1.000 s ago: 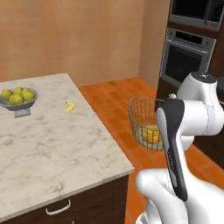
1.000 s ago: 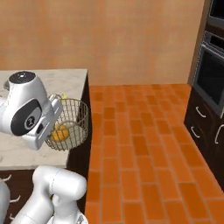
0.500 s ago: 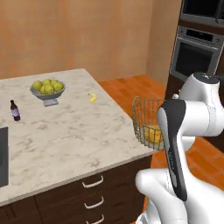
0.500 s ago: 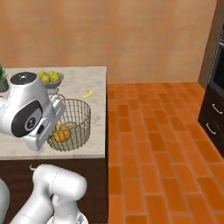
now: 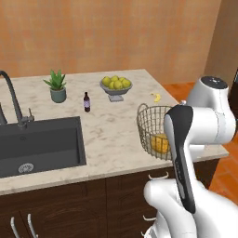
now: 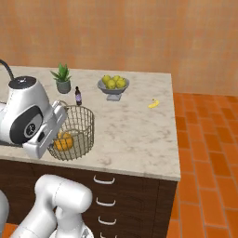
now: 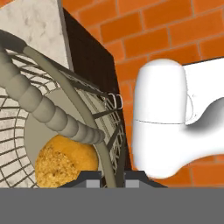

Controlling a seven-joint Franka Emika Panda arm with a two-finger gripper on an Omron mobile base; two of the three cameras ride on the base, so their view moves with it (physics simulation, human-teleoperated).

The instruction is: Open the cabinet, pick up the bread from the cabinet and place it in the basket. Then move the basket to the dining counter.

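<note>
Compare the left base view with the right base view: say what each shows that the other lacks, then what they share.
Left base view alone: the black sink.
Right base view alone: a wide stretch of the orange brick floor past the counter's end.
Shared: the round tan wire-mesh basket holding the small golden bun, the grey footed bowl of lemons, the potted green plant, the small dark bottle.

White glossy arm (image 5: 204,125), rounded fat links, smooth shells w/ thin seams, no visible screws. Dark grey/black strip runs along one link, approx 12 to 6 o'clock in left base view. Right base view: round dark joint cap w/ small pale dot at centre; grey boxy hand section beside it. Dark finger tips (image 7: 87,181), pale pads.
</note>
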